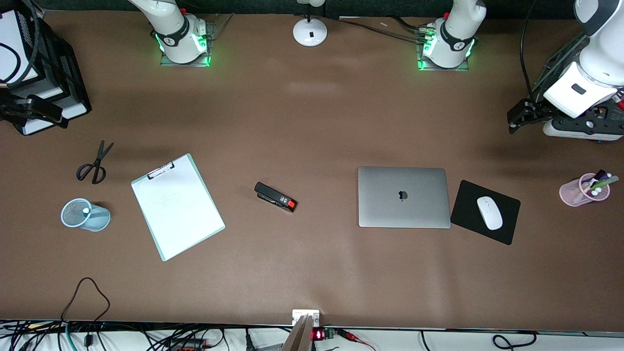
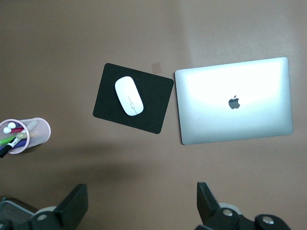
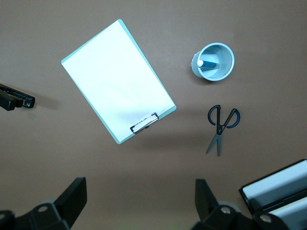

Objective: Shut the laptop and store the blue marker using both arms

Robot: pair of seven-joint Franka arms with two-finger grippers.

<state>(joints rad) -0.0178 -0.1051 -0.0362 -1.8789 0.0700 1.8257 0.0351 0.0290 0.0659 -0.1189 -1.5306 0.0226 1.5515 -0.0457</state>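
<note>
On the table: one shut laptop (image 1: 403, 197), one blue marker (image 3: 206, 63).

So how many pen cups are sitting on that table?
2. A pale blue mesh cup stands beside the clipboard at the right arm's end, holding the blue marker. A pink cup of markers stands beside the mouse pad at the left arm's end.

Dark apple logo on the laptop (image 1: 403, 197) lid.
</note>
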